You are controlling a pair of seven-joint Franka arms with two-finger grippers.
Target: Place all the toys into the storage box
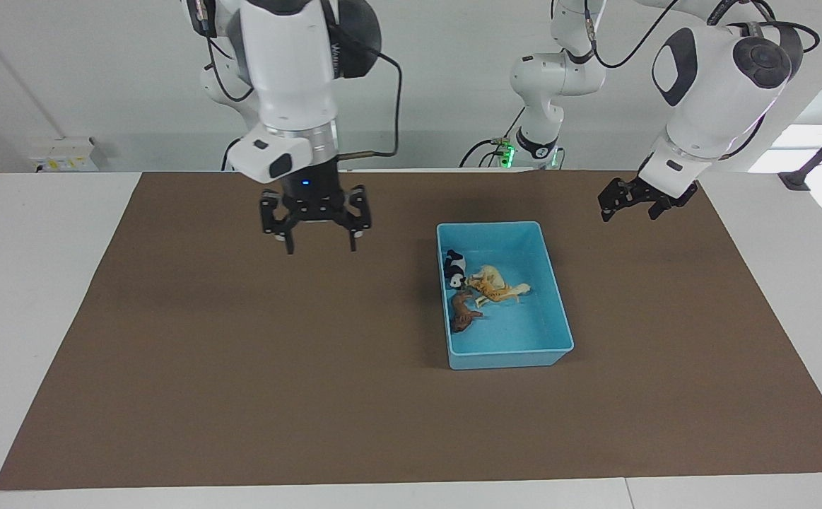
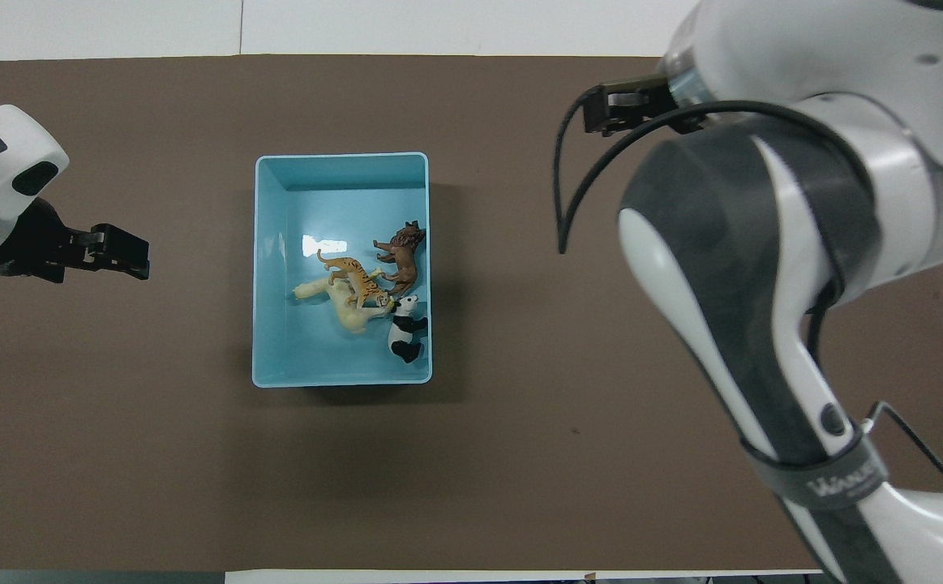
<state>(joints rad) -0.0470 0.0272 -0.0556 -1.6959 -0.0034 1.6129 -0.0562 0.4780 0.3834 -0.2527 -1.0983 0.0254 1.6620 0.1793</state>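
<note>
The light-blue storage box (image 1: 509,357) stands on the brown mat, toward the left arm's end of the table. All four toys lie in it, bunched together: the panda (image 1: 455,268), the cream-white horse (image 1: 502,277), the orange tiger (image 1: 490,291) lying across the horse, and the dark brown lion (image 1: 461,312). In the overhead view the box (image 2: 317,203) holds the panda (image 2: 405,328), horse (image 2: 340,307), tiger (image 2: 353,276) and lion (image 2: 402,255). My right gripper (image 1: 321,244) hangs open and empty over bare mat beside the box. My left gripper (image 1: 630,211) (image 2: 140,255) is open and empty, over the mat's edge.
The brown mat (image 1: 241,367) covers most of the white table (image 1: 36,283). In the overhead view the right arm (image 2: 763,268) covers much of its end of the mat.
</note>
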